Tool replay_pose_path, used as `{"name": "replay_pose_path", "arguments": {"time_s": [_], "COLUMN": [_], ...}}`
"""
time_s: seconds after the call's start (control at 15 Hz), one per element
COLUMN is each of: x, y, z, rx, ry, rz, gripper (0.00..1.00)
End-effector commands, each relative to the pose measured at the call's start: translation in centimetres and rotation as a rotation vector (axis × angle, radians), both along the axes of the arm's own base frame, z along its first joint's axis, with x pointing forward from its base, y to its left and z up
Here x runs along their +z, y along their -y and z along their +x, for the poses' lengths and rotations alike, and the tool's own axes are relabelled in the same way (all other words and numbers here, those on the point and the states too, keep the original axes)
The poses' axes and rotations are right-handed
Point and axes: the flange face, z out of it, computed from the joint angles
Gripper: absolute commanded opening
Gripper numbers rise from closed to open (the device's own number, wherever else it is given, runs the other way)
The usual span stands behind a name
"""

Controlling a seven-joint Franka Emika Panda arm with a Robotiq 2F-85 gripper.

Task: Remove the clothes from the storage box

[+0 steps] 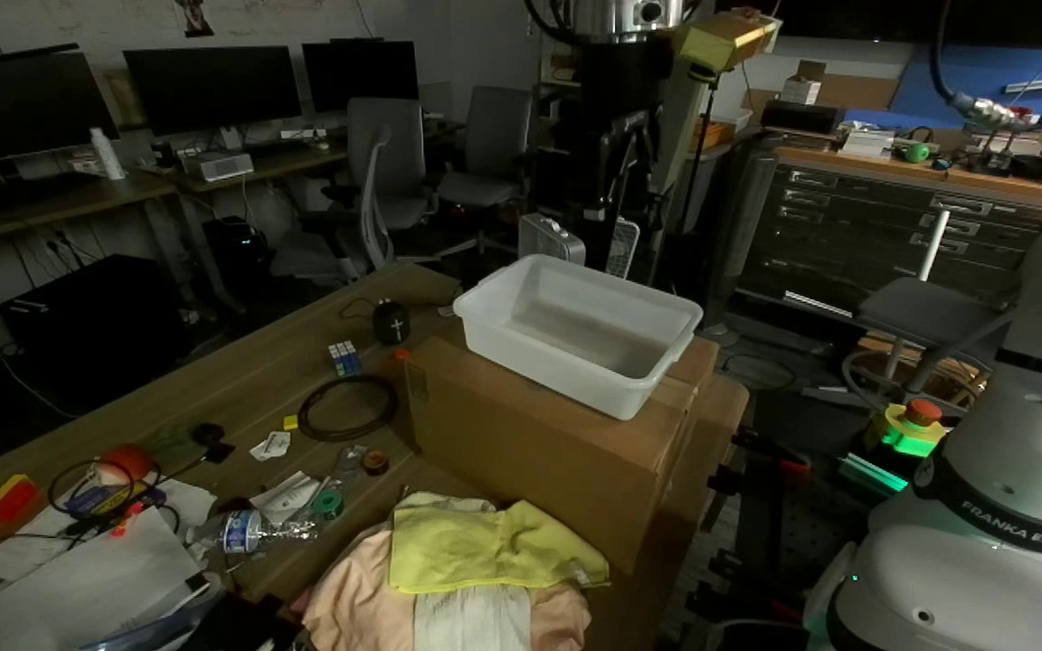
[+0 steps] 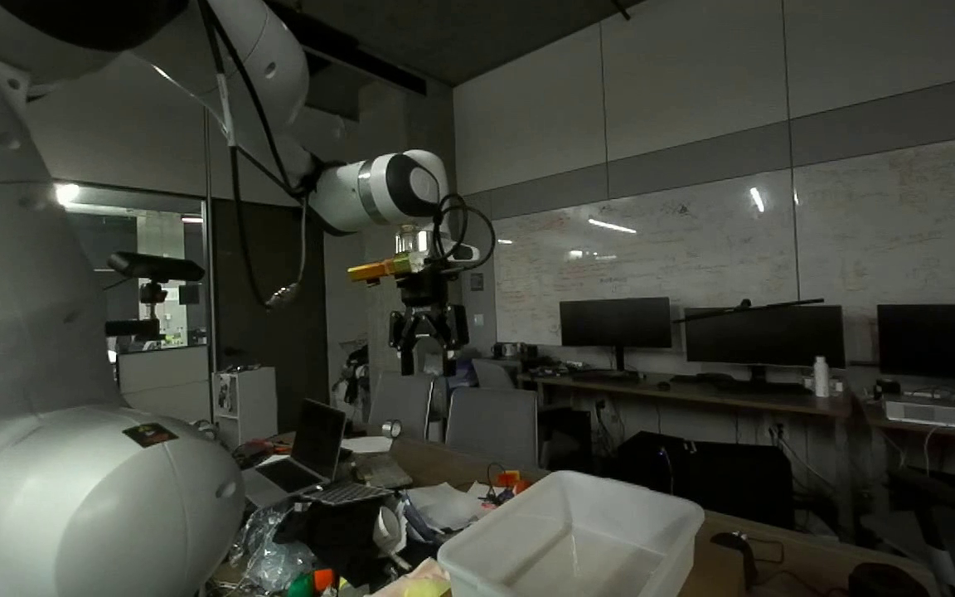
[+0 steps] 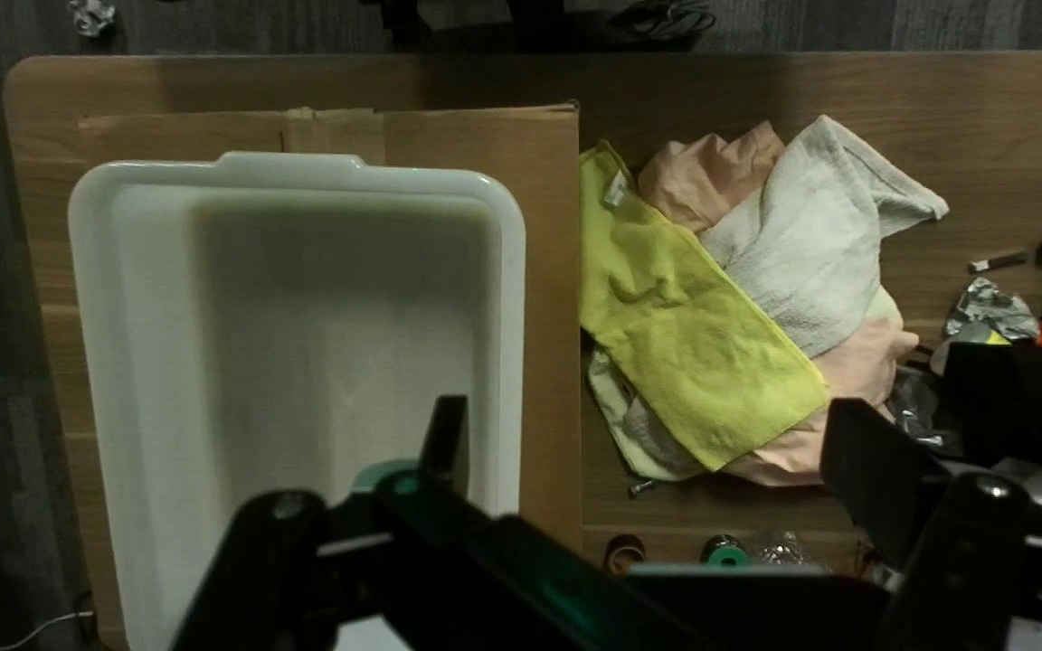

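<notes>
The storage box is a white plastic bin [image 1: 548, 372] with nothing inside; it also shows in the other views [image 2: 577, 564] [image 3: 295, 325]. The clothes lie in a loose pile on the table beside it: a yellow cloth [image 1: 485, 547] [image 3: 702, 353] on top, a white cloth [image 1: 471, 622] [image 3: 801, 244] and a peach cloth [image 1: 354, 588] [image 3: 856, 362]. Only a sliver of the pile shows in an exterior view [image 2: 428, 589]. My gripper [image 2: 428, 362] is open and empty, high above the table. In the wrist view its fingers [image 3: 648, 407] are apart, over the bin's edge and the pile.
The bin stands on a cardboard box [image 1: 521, 443] on the wooden table. A black cable coil [image 1: 347, 409], a plastic bottle [image 1: 245, 532], tape rolls [image 1: 327, 503] and papers [image 1: 105, 579] lie on the table. A laptop [image 2: 303, 456] stands at the table's far part.
</notes>
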Motion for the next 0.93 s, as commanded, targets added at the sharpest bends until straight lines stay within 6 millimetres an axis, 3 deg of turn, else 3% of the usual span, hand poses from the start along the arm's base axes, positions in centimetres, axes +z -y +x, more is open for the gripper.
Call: {"name": "replay_pose_path", "arguments": {"time_s": [0.0, 0.4, 0.87], "x": [-0.6, -1.6, -2.2], "y": [1.6, 4.1, 5.0], "z": [-2.1, -2.7, -2.3], "rx": [-0.069, -0.254, -0.257], "ry": [0.109, 0.262, 0.231], "rz": [0.063, 0.075, 0.064], "gripper": [1.0, 1.0, 1.0]}}
